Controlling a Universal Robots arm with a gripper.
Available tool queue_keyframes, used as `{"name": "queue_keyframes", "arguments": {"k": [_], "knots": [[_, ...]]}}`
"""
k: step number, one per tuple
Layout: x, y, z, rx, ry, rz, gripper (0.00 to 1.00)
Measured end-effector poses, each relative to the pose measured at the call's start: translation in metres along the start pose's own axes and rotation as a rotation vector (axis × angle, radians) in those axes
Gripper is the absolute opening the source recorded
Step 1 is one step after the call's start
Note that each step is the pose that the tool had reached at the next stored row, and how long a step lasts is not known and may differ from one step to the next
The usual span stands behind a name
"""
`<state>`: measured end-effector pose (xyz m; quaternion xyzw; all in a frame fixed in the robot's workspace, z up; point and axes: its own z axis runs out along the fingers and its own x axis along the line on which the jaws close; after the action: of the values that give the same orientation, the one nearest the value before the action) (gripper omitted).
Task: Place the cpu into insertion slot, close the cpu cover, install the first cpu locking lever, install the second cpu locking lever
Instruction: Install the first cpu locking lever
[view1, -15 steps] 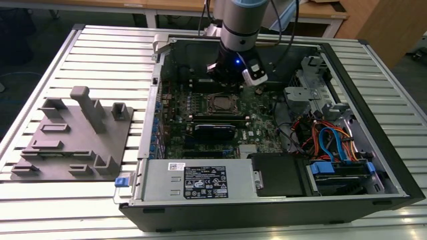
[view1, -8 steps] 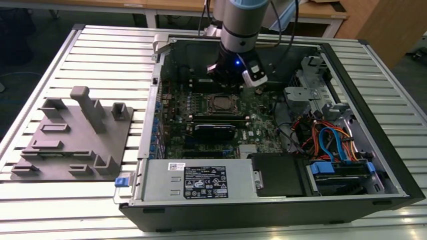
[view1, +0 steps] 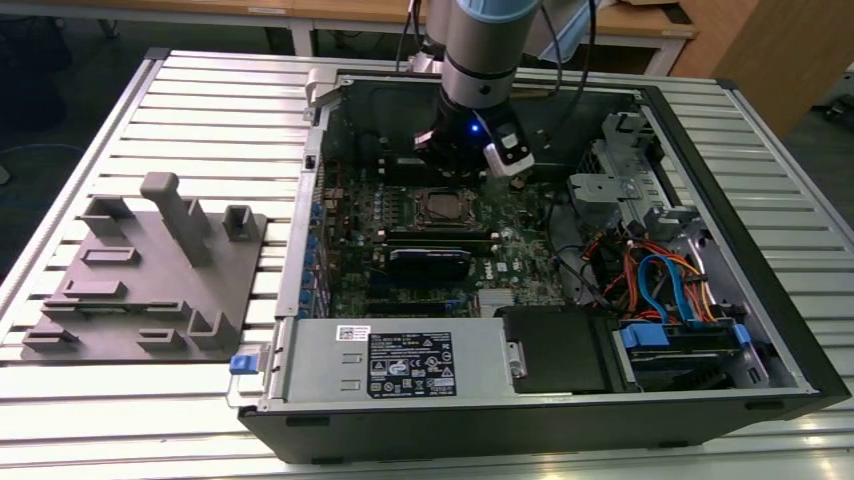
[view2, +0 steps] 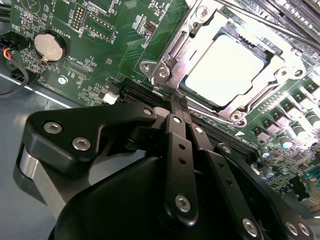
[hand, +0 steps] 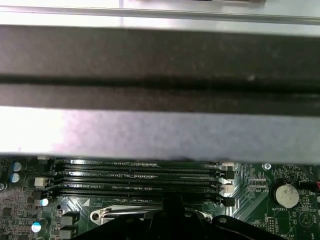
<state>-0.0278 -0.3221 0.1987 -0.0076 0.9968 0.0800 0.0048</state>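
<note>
Silver cpu (view2: 227, 70) under cpu cover (view2: 172, 55)

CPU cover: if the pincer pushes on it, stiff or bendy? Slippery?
The cpu cover is a thin metal frame around a large window over the cpu, so it probably flexes a little under an off-centre push. Its shiny bare metal looks slippery. It appears to lie flat over the insertion slot, so it should not tip.

No print legible. Motherboard (view2: 100, 30): white silkscreen lettering, too fine to make out. Power supply label (view1: 407, 365): black panel with white text and symbols, unreadable.
</note>
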Motion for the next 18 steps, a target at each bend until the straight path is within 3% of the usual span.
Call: {"name": "queue_keyframes", "arguments": {"k": [15,18], "knots": [[-0.0006,0.0002,-0.0008,-0.0002,-0.0001,0.0,0.11],[-0.0012,0.0002,-0.0008,0.0031,-0.0001,0.0,0.11]]}}
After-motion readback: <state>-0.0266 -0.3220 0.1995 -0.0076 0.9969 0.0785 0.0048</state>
